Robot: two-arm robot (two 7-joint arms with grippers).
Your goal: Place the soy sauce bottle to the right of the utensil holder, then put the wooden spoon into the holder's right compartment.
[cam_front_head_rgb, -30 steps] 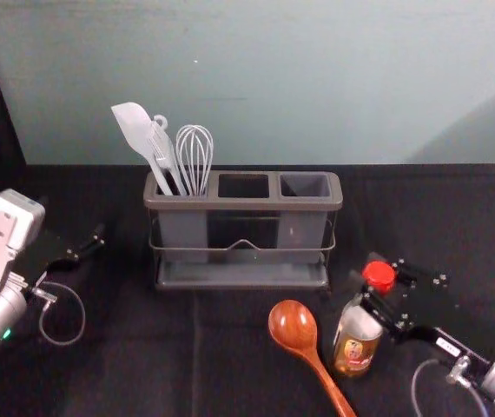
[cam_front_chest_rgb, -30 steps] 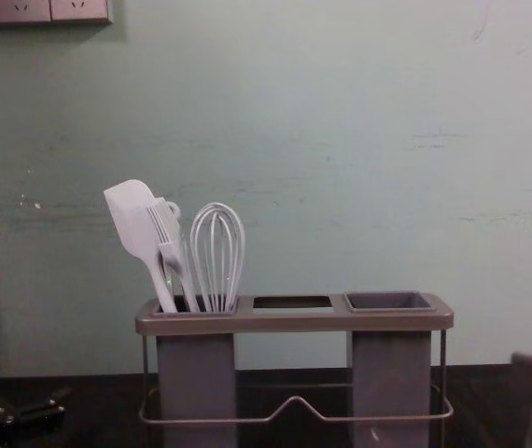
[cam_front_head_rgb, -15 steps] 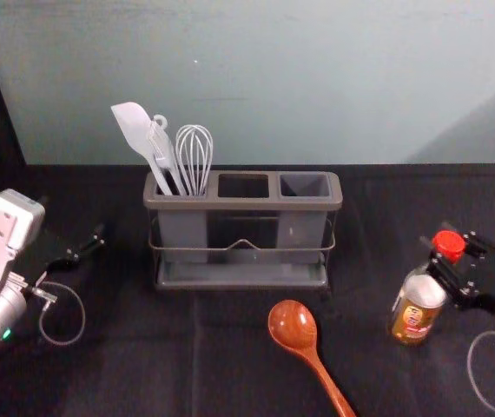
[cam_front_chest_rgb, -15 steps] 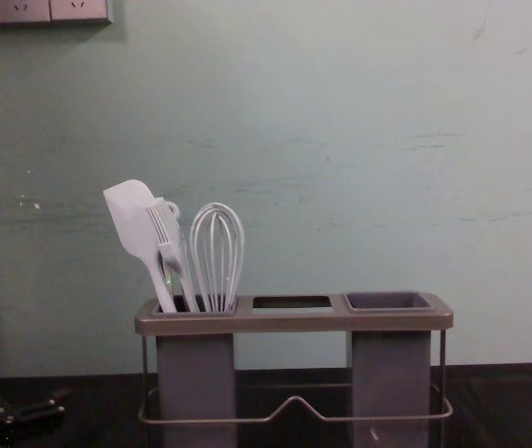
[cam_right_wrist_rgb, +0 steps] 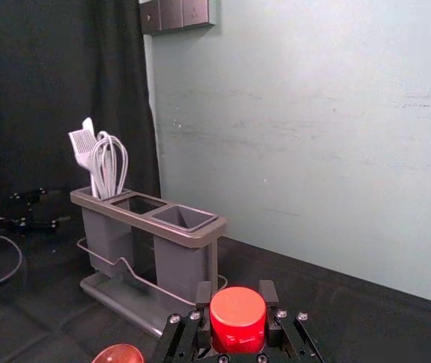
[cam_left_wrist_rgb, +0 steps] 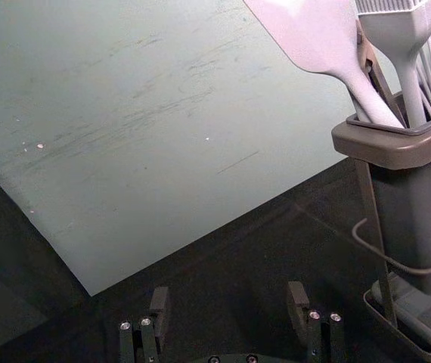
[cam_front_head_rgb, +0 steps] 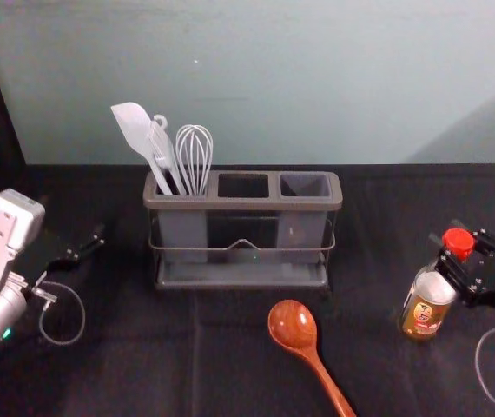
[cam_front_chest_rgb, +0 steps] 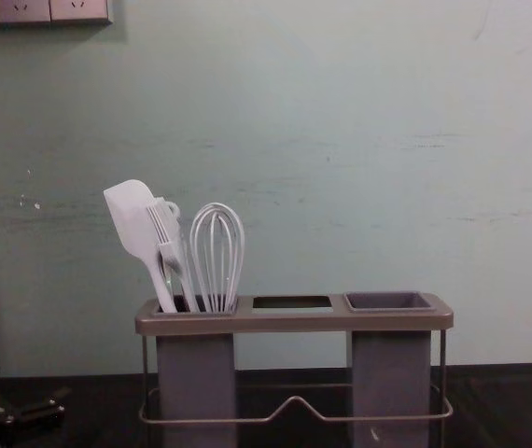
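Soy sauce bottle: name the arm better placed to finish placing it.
Right, likely: the right end effector grips the bottle right of the utensil holder; the left end effector is open, left of it.

The bottle cap (cam_front_head_rgb: 458, 243) is red, the spoon (cam_front_head_rgb: 293, 325) brown (reddish, really).
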